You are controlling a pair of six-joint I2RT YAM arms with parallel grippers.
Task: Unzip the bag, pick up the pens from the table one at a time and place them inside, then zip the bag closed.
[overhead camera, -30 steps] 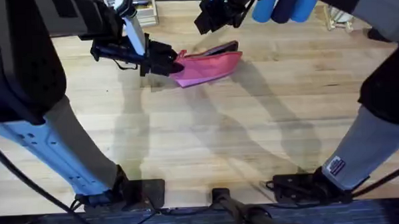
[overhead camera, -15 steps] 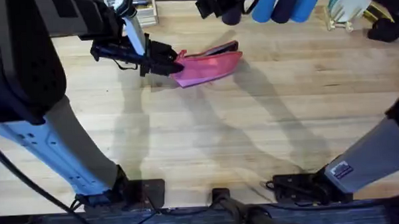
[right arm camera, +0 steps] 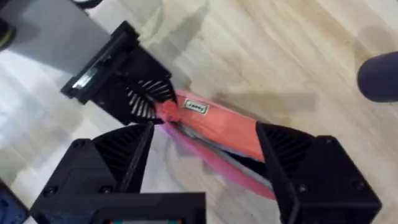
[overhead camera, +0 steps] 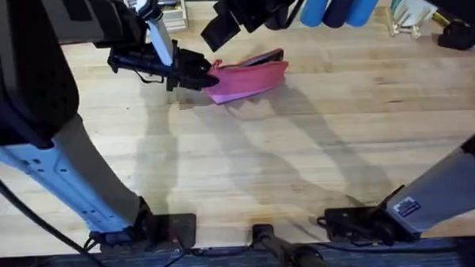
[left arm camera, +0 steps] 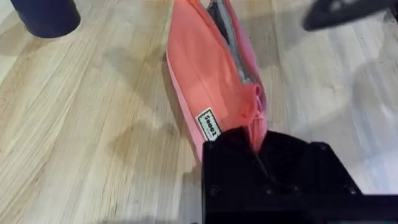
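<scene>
Pink fabric of the bag point(overhead camera: 247, 79) lies far on the table point(overhead camera: 302, 163), its left end clamped by the left gripper point(overhead camera: 197, 75). Right gripper point(right arm camera: 205, 155) hovers above, jaws spread; it should stay up there while the left gripper lets go of the unzipped pouch.

Both arms were built of black housings joined by pale grey-blue links. The left gripper point(overhead camera: 206, 74) had black, blocky fingers, with a white strip on the wrist behind it. The right gripper point(right arm camera: 205, 155) showed two wide black fingers with ribbed, fan-like faces. Black cables trailed from the dark base plates, and the right arm's lower link bore a small printed label.
</scene>
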